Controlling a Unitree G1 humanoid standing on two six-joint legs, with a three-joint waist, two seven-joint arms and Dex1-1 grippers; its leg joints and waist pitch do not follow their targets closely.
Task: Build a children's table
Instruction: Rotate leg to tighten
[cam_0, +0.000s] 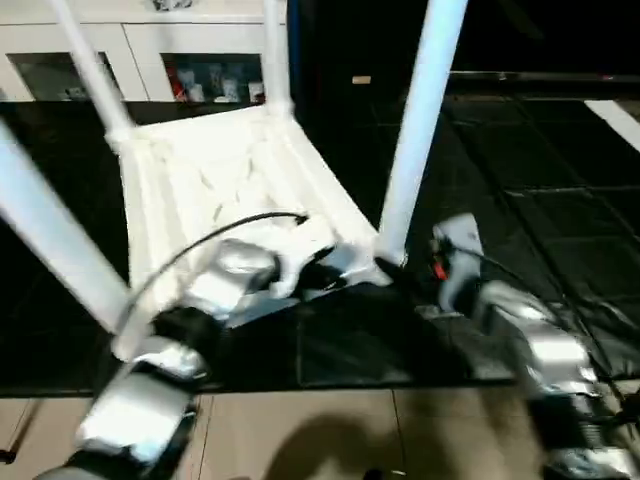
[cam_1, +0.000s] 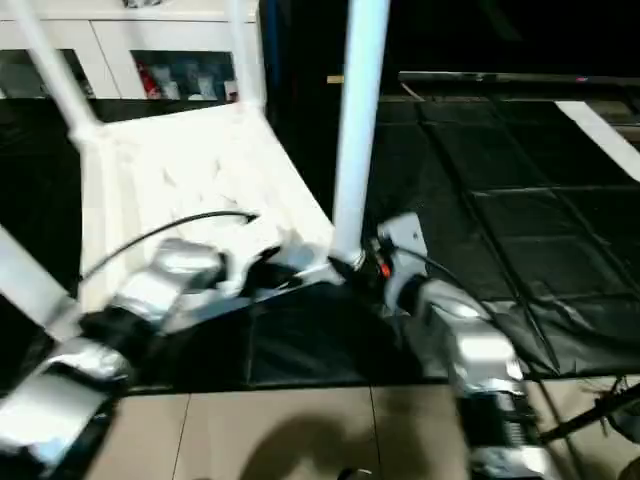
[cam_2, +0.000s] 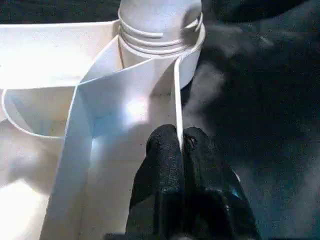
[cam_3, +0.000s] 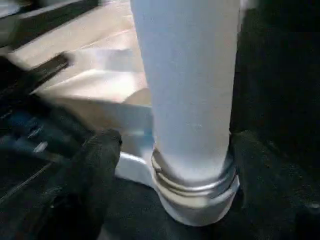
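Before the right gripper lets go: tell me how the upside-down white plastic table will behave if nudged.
The white plastic table top looks thin-walled and ribbed, so probably light; it may slide on the dark mat. Its tall white tube legs stand upward, so a push high up could likely tip it.

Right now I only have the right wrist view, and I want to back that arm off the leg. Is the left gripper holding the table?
Observer: Yes. The left gripper is pinched shut on a thin rib of the tabletop, beside a corner socket.
Operator: Are other legs up?
Observer: Three more rise from the upturned top: near-left leg, far-left leg and far-right leg.
Operator: What's beyond the table?
Observer: A white cabinet with glass doors.
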